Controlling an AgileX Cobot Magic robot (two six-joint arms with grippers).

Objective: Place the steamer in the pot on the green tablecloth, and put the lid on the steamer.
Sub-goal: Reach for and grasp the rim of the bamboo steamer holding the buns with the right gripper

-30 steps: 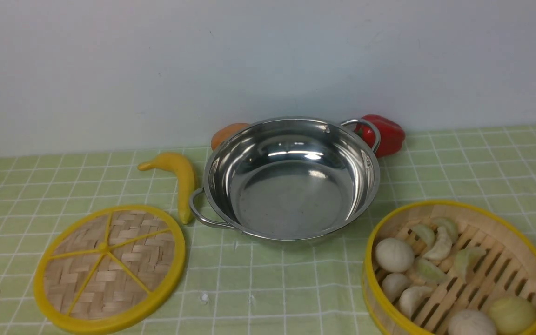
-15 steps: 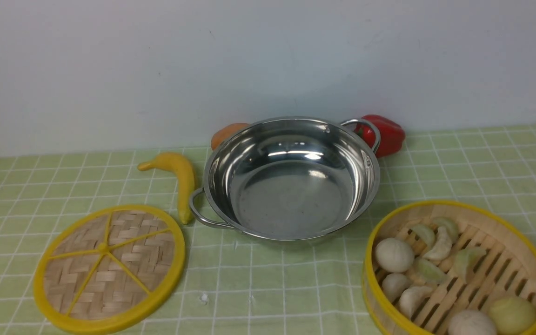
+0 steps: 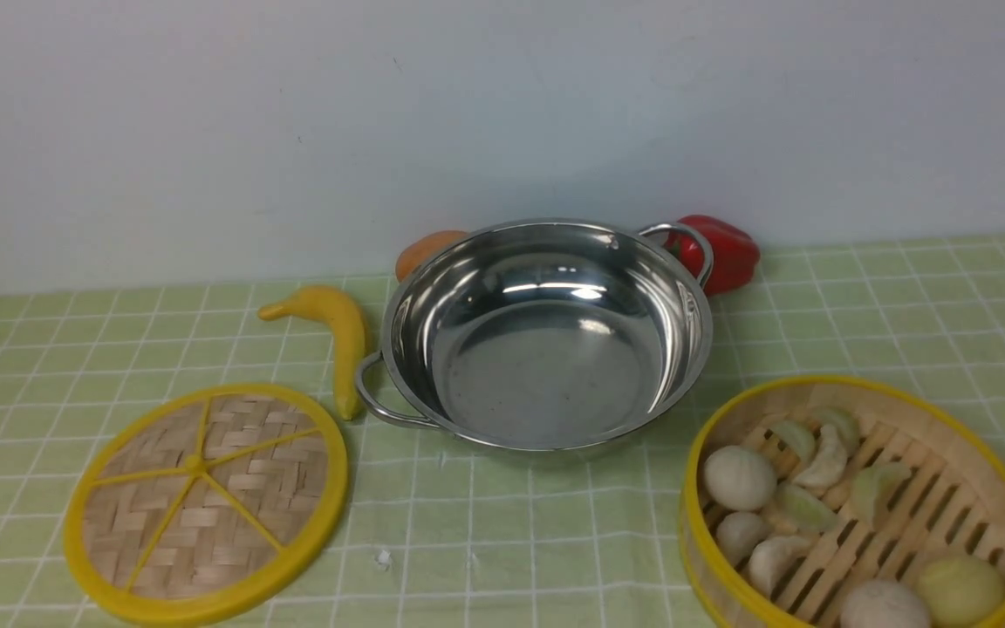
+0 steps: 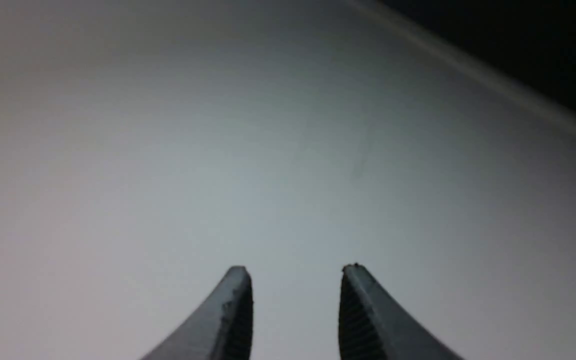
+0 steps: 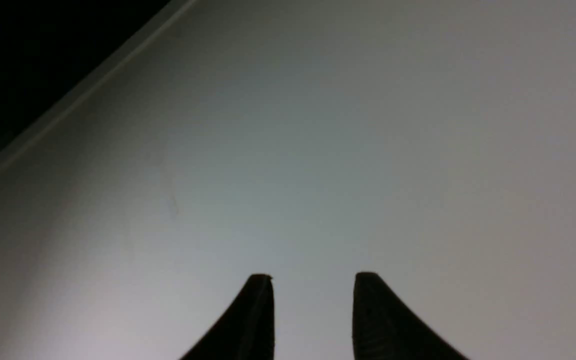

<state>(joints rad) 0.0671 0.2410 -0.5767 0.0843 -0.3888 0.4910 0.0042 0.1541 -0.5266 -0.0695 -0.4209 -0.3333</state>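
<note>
Pot [image 3: 546, 375], steamer [image 3: 921, 515], lid [image 3: 204, 504]: front view only.

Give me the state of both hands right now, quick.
Left hand: open, holding nothing.
Right hand: open, holding nothing.

Open from above over the pot [image 3: 546, 366], yet hemmed toward the back edge by a red pepper [image 3: 725, 249] and an orange item [image 3: 424, 251], and toward the left edge by a banana [image 3: 337, 336] just beside its handle [image 3: 373, 403]. Passable along the front edge over bare green tablecloth [image 3: 502, 523] between the lid [image 3: 206, 501] near the front-left corner and the steamer [image 3: 851, 381] at the front-right corner.
</note>
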